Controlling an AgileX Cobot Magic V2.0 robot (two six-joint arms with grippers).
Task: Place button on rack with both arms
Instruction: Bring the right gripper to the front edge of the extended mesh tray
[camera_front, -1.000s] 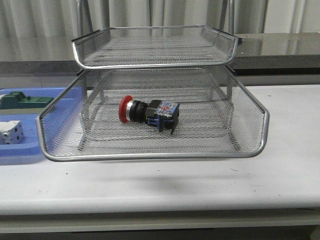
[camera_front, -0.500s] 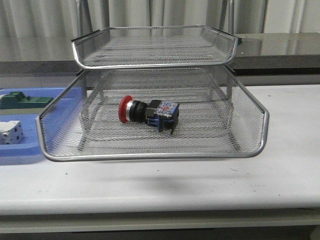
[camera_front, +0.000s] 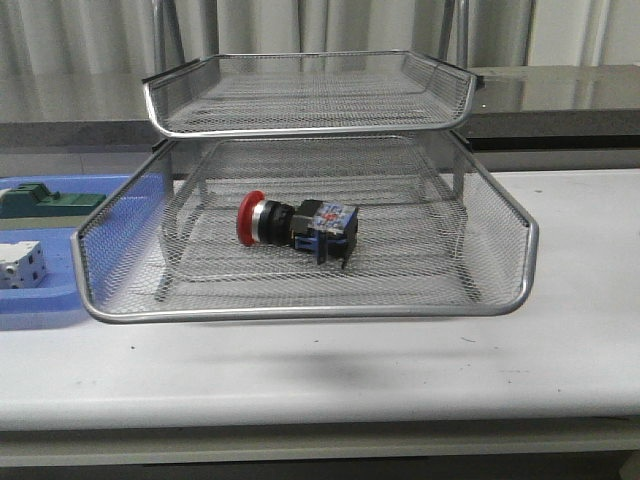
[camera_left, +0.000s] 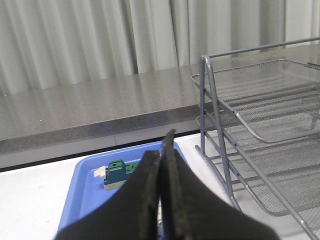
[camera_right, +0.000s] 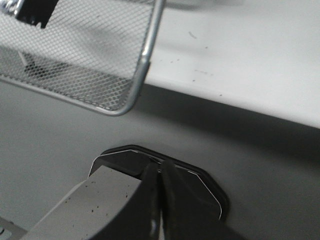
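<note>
The button (camera_front: 296, 224), with red head, black body and blue rear block, lies on its side in the pulled-out lower tray of the silver wire-mesh rack (camera_front: 300, 310). Neither arm shows in the front view. My left gripper (camera_left: 161, 155) is shut and empty, held above the blue tray beside the rack's frame (camera_left: 212, 100). My right gripper (camera_right: 160, 172) is shut and empty, above table height beyond the table's front edge, near a corner of the rack's tray (camera_right: 142, 65).
A blue plastic tray (camera_front: 50, 300) stands left of the rack with a green block (camera_front: 40, 200) and a white boxy part (camera_front: 20, 265). In the left wrist view the green block (camera_left: 117, 172) lies in that tray (camera_left: 82, 185). A grey counter and curtains are behind.
</note>
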